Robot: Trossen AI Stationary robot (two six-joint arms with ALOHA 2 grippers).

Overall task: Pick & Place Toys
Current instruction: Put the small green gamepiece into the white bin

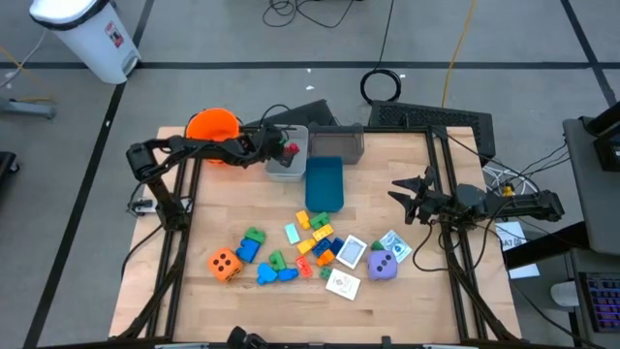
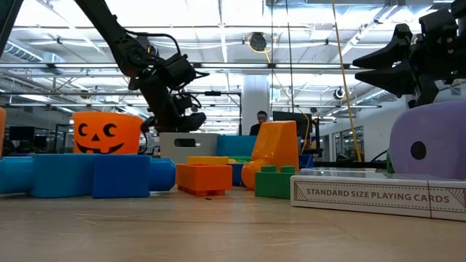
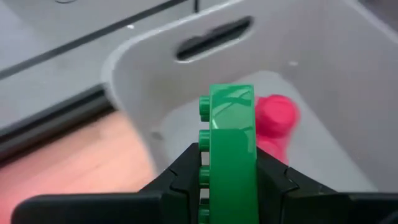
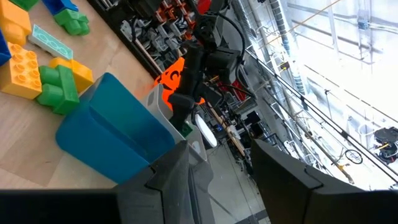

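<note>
High view: left gripper (image 1: 283,148) over the grey bin (image 1: 274,171), jaws clamped on a green block (image 1: 284,145); right gripper (image 1: 405,190) waits at the counter's right edge, jaws apart, empty; blue bin (image 1: 324,182) beside; most toys (image 1: 291,254) unsorted
Low view: pumpkin bucket (image 2: 106,132), card box (image 2: 378,193) (foreground)
Left wrist view: red piece (image 3: 275,121) already binned
Right wrist view: path unobstructed; task judged early
</note>
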